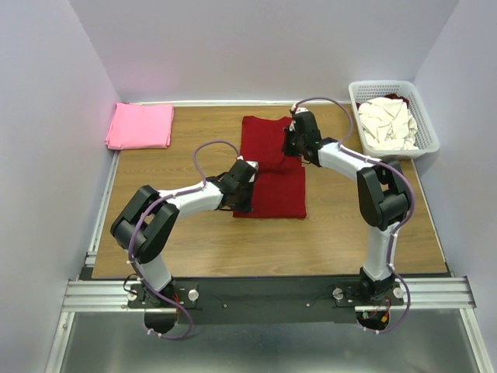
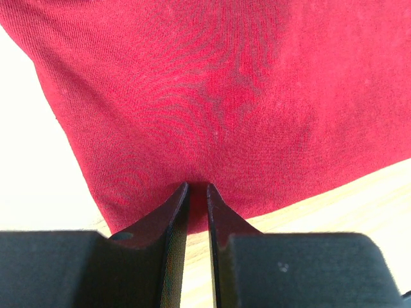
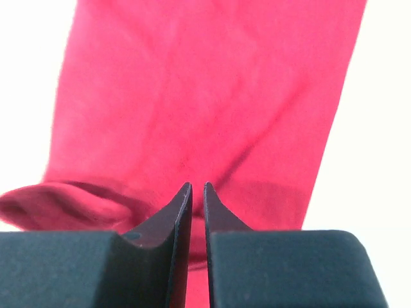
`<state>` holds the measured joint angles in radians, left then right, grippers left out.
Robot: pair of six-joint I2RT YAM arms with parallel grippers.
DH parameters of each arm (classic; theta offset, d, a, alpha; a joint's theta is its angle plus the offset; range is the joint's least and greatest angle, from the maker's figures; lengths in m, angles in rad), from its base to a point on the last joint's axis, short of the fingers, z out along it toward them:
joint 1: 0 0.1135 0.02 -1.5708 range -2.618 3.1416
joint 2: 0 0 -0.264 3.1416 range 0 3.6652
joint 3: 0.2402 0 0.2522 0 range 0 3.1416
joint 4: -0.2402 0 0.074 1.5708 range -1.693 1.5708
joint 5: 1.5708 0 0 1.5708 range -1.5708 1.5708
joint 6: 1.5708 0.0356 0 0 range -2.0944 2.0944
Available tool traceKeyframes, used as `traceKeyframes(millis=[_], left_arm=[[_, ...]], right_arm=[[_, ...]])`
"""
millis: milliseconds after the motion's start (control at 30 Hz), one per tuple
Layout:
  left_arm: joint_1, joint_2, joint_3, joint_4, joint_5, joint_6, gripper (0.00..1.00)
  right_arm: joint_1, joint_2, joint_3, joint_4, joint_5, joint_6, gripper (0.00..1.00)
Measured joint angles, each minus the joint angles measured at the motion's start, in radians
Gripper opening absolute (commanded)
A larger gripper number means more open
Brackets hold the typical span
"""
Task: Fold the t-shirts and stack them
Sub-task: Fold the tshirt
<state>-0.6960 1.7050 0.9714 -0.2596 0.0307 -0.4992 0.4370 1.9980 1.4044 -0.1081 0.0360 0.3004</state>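
Observation:
A dark red t-shirt point(image 1: 272, 175) lies partly folded in the middle of the table. My left gripper point(image 1: 241, 188) is at its left edge, jaws nearly closed and pinching the cloth edge point(image 2: 212, 115) at the tips point(image 2: 198, 186). My right gripper point(image 1: 290, 146) is at the shirt's upper right edge, jaws nearly closed on the red cloth point(image 3: 192, 96), which fills the right wrist view around the tips point(image 3: 197, 186). A folded bright pink t-shirt point(image 1: 140, 126) lies at the far left corner. Cream-white t-shirts point(image 1: 387, 123) are piled in the basket.
A white plastic lattice basket point(image 1: 429, 144) stands at the far right corner, with a bit of dark red cloth point(image 1: 397, 97) at its back. White walls close in the table on three sides. Bare wood point(image 1: 194, 241) shows near the arm bases.

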Motion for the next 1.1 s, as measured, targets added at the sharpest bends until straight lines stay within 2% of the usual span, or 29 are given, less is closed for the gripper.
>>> traceKeyframes(millis=[200,400,567,667,933,1100], left_arm=[[0.000,-0.013,-0.009,-0.013,0.000,-0.005,0.25],[0.000,-0.018,-0.014,-0.013,0.000,-0.007,0.25],[0.000,-0.018,-0.015,-0.014,0.000,-0.007,0.25],[0.000,-0.018,-0.015,-0.014,0.000,-0.007,0.25],[0.000,-0.020,-0.016,-0.015,0.000,-0.010,0.25],[0.000,-0.028,-0.021,-0.021,0.000,-0.013,0.25]], right_arm=[[-0.004,-0.039,-0.035,0.055,-0.137,-0.003,0.22],[0.013,-0.095,-0.180,0.118,-0.422,0.031,0.22],[0.043,-0.064,-0.204,0.169,-0.602,0.058,0.22],[0.055,-0.020,-0.193,0.187,-0.656,0.066,0.22],[0.026,0.213,-0.012,0.204,-0.740,0.077,0.22],[-0.076,0.327,0.193,0.210,-0.748,0.096,0.23]])
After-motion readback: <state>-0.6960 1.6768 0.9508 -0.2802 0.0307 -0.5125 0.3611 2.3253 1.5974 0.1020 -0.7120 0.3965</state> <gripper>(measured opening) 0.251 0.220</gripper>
